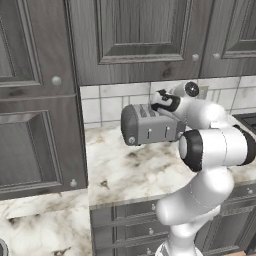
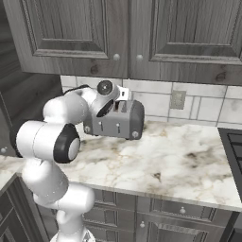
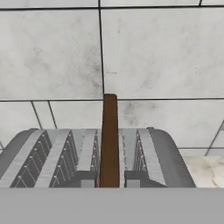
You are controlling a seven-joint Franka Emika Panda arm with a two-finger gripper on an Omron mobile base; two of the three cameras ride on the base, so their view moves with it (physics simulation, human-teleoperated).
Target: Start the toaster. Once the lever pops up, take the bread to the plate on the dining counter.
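Dark grey panelled cabinets (image 1: 135, 35) hang over a pale tiled backsplash (image 3: 153, 52), and below them we see a marble worktop (image 1: 125, 170) with brown veins sitting on grey drawers (image 2: 156, 222). On that worktop, pushed back near the tiles, stands the toaster (image 1: 147, 125), a boxy grey metal body with rounded dark ends and a small round knob low on its front. Our white arm reaches up and over it from the near side, and the gripper (image 1: 159, 100) sits just above the top of the toaster at its far end in the left base view. Looking along the hand, we see the bread (image 3: 109, 140) as a thin brown slice standing upright on edge, its top rising well above the slots of the toaster and reaching up against the tiles behind. The two finger tips (image 3: 85, 179) stand on either side of the lower part of the slice with a gap at each side, so we read the fingers as still open around the bread. Slotted metal guides run along the toaster top on both sides of the slice. At the right edge of the right base view we make out the dark corner of a cooktop (image 2: 234, 142) set into the worktop, well apart from the toaster.
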